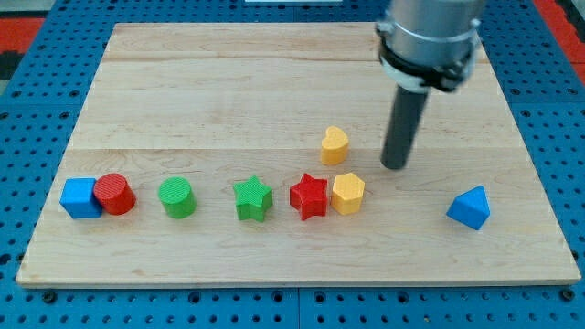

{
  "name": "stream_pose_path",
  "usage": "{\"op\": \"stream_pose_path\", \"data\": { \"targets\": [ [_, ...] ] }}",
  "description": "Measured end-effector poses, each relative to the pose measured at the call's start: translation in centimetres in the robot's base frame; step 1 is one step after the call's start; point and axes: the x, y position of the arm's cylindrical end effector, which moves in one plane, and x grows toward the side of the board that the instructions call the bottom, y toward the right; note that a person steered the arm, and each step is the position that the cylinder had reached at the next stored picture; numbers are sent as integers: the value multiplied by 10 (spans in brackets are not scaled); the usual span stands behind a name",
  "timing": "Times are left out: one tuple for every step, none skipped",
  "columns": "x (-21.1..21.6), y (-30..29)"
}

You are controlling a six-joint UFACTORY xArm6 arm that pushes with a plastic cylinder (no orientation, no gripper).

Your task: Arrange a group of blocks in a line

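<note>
Clawless rod, my tip (395, 165) just right of yellow heart (335, 145), holding nothing, board's right edge (539, 174) some way off.

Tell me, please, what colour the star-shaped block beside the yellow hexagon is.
Red, seen in the camera view.

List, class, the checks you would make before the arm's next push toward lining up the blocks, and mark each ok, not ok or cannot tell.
1. My tip touching no block: ok.
2. Yellow heart in the row: not ok, above it.
3. Blue triangular block joined to the row: not ok, apart at the view's right.
4. Red star against yellow hexagon: ok.
5. All blocks on the board: ok.
</note>
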Motion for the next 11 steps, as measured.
{"op": "stream_pose_path", "data": {
  "targets": [
    [33,-2],
    [41,-27],
    [52,-37],
    [57,-61],
    [30,-64],
    [4,-72],
    [-3,-74],
    [-16,-54],
    [-45,-89],
    [-57,-128],
    [-68,-67]
  ]
}}
